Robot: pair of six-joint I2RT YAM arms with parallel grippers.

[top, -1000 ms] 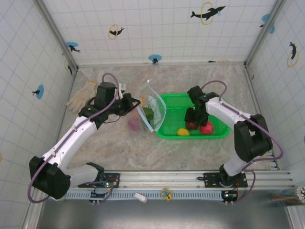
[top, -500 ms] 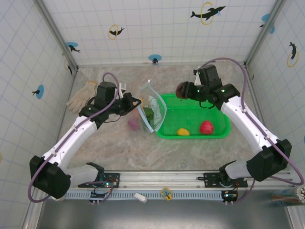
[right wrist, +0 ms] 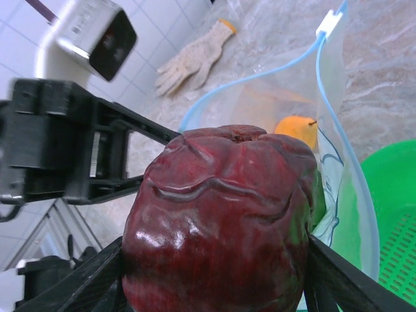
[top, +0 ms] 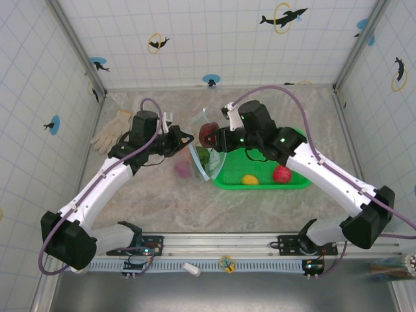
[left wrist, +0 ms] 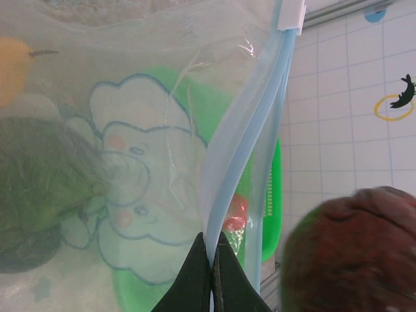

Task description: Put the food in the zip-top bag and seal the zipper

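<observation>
Just at the basket's (top: pixel 296 181) nine o'clock rim, the zip-top bag (top: pixel 211 162) stands upright, zipper (left wrist: pixel 216 194) running twelve to six, pinched by the left end effector (top: pixel 189 138); the right end effector (top: pixel 212 135) clamps a dark red fruit (top: pixel 208 134) at its open mouth.

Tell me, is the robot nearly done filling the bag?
Partway. Done: a green piece, an orange piece and a pink one sit inside the bag. In hand: the left gripper pinches the zipper edge while the right gripper holds a dark red fruit near its mouth. Left: the yellow piece and red piece in the basket, then sealing.
</observation>
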